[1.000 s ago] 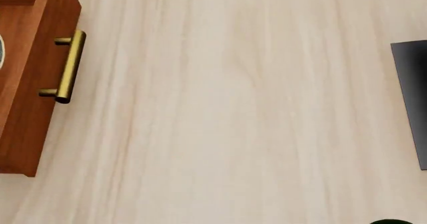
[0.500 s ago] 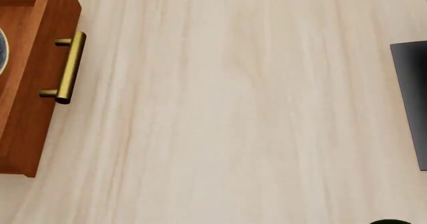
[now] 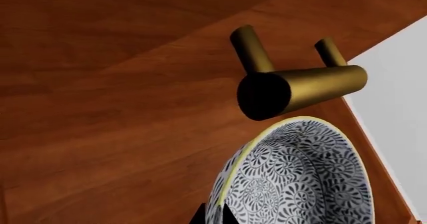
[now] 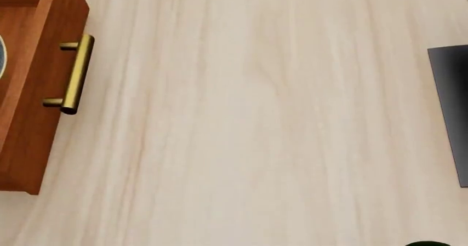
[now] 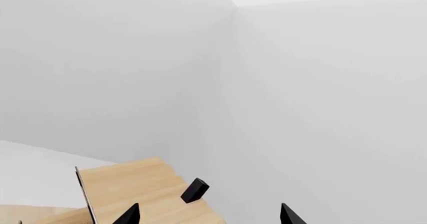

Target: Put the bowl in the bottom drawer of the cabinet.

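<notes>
While the bowl (image 3: 300, 179) fills the lower part of the left wrist view, its blue-and-white patterned inside and pale yellow rim sit just beside a brass bar handle (image 3: 300, 87) on reddish-brown wood of the cabinet (image 3: 100, 84). In the head view only a sliver of the bowl shows at the far left edge, above the open bottom drawer (image 4: 36, 125), whose own brass handle (image 4: 75, 73) faces the pale wooden table (image 4: 256, 120). My reading is that the bowl is over or inside the drawer box, though whether it rests on the drawer floor cannot be told. If so, carrying is largely done; setting down, letting go and perhaps closing the drawer remain. Nothing else can be seen in the drawer.

A dark tip of the left gripper (image 3: 210, 214) shows at the bowl's rim; whether it clamps the bowl I cannot tell. The right gripper (image 5: 207, 215) points at a white wall with its fingertips apart and nothing between them, a light-wood rack (image 5: 133, 184) beneath it.
</notes>
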### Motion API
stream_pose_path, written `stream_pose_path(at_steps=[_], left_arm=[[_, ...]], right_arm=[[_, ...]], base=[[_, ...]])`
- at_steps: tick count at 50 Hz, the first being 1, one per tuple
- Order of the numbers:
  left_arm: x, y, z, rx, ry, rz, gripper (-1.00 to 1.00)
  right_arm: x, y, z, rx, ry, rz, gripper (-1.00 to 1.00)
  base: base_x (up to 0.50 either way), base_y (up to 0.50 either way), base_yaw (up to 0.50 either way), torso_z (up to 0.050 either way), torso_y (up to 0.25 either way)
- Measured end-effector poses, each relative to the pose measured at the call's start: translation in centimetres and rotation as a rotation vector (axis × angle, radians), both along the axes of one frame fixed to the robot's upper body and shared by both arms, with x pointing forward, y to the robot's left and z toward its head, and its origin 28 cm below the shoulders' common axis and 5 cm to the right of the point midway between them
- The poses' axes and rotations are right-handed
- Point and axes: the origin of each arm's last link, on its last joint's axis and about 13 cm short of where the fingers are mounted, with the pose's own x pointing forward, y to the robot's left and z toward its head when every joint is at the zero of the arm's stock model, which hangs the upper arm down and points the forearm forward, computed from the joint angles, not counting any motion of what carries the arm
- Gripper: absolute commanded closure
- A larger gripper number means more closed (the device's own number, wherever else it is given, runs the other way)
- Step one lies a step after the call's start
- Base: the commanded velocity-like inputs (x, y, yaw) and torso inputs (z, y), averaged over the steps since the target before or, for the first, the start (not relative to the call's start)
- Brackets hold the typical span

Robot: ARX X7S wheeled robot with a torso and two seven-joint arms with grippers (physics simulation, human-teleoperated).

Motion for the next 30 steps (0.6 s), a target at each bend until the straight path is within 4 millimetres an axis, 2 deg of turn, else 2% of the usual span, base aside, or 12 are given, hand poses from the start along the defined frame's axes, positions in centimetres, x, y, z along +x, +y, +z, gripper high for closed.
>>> stream_pose_path(at_steps=[15, 16, 18, 23, 30], left_arm=[[-0.4, 0.2, -0.2, -0.042, -0.051, 0.005, 1.0], [-0.4, 0.2, -0.2, -0.042, -0.055, 0.005, -1.0], [-0.7, 0.0, 0.2, -0.034, -0.124, -0.025, -1.0], [-1.0, -0.1, -0.2, -0.005, -0.169, -0.04, -1.0], [-1.2, -0.3, 0.6, -0.021, -0.219, -0.059, -1.0]], right_arm=[[0.0, 0.0, 0.0, -0.001, 0.002, 0.0, -1.0], [0.0, 0.0, 0.0, -0.001, 0.002, 0.001, -1.0], [0.0, 0.0, 0.0, -0.001, 0.002, 0.001, -1.0], [-0.1, -0.1, 0.0, -0.001, 0.003, 0.002, -1.0], [-0.1, -0.1, 0.0, -0.001, 0.003, 0.004, -1.0]], base=[[0.0, 0.0, 0.0, 0.0, -0.005], [0.0, 0.0, 0.0, 0.0, 0.0], [0.0, 0.0, 0.0, 0.0, -0.005], [0.0, 0.0, 0.0, 0.0, -0.004], [0.0, 0.0, 0.0, 0.0, -0.003]])
